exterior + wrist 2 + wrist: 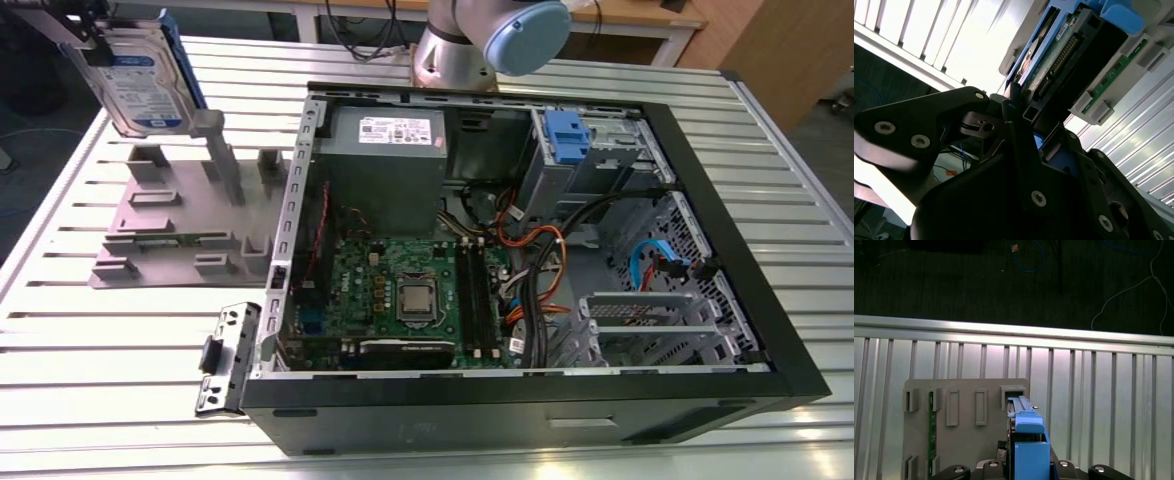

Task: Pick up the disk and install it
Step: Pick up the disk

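Grips the disk (140,85) in the tool (84,32), clenched on its upper end. Holds it upright and on edge directly above the grey stand (174,225), with the white-and-blue label turned toward the exterior view and the blue bracket along one long side. Cannot tell from the exterior view whether its lower end clears the stand's tallest post or brushes it. In the second wrist view, pinches the disk (1064,55) between dark fingers (954,107), showing the connector row and a strip of green circuit board. In the first wrist view, looks down the blue bracket edge of the disk (1026,440) onto the stand (969,450), above a slot at one corner of it, with a thin green board (931,425) upright in a slot toward the stand's other side. Just beside the stand, on the exterior view's right of it: an open computer case (534,385) lying on the slatted tabletop (107,410). Near the stand's front corner: a small metal bracket (224,358).
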